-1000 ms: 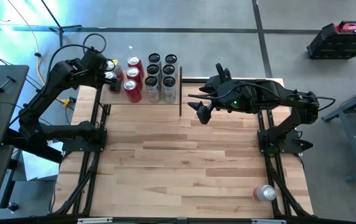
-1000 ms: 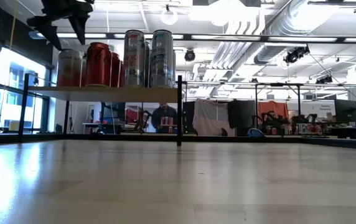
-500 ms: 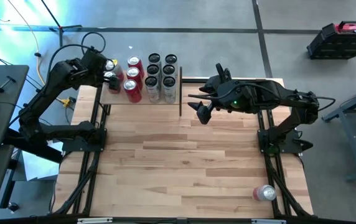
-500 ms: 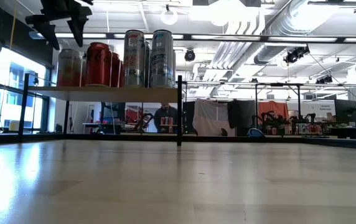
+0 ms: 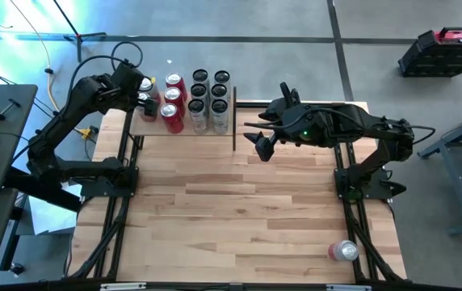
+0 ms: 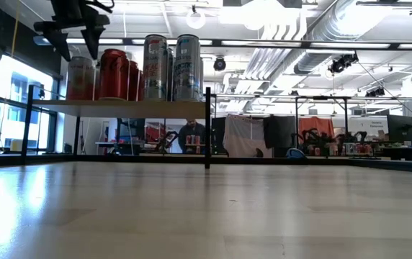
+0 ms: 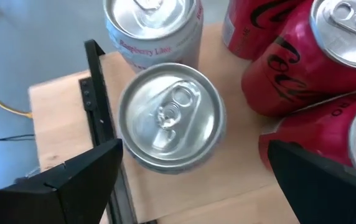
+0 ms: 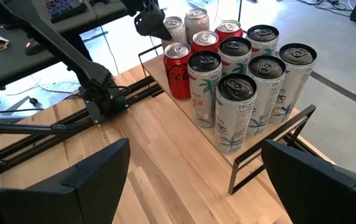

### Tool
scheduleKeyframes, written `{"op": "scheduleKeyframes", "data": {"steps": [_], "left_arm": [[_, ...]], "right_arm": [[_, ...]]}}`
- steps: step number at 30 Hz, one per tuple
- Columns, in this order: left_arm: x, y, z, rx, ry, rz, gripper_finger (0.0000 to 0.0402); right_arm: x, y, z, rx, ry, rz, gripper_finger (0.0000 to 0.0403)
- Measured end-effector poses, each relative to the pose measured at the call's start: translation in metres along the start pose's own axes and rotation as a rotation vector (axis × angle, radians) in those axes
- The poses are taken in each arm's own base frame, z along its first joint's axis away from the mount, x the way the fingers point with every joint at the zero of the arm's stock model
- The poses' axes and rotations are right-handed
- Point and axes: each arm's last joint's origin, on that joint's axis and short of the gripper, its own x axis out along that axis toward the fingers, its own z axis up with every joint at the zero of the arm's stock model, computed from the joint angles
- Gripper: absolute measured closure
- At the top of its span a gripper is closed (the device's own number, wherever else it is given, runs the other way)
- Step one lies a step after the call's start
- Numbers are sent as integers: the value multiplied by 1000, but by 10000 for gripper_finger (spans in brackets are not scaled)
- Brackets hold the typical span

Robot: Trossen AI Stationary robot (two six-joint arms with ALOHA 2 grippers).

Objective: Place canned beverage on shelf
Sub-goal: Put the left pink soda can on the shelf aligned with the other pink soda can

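Two pale cans stand at the shelf's left end beside the red cans and tall white cans. Left gripper hovers right above them, fingers spread, holding nothing. Right gripper waits over mid-table, fingers apart and empty. One can lies at the table's near right corner.

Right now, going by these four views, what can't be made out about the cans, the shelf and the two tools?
- Lone silver can lying on the wooden tabletop: high view only, too small to read its label.
- Small light-wood shelf with black posts: low view sees it edge-on; front cans hide the rear rows.
- Silver-topped can under the open left tool: left wrist view shows mostly its lid, the label is hidden.
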Motion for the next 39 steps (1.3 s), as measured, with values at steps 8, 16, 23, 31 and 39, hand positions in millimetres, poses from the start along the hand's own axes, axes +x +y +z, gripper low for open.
{"op": "scheduleKeyframes", "data": {"steps": [8,16,23,31,39], "left_arm": [[0,-1,6,25,-70,9,9],[-4,-1,5,17,-76,-33,9],[-21,2,8,-19,-128,-75,9],[-26,0,14,-35,-155,-128,9],[-14,-18,20,25,-107,-151,9]], "right_arm": [[0,0,0,-1,0,0,54],[0,0,0,0,0,0,54],[0,0,0,0,0,0,54],[0,0,0,-1,0,0,54],[0,0,0,1,-1,0,54]]}}
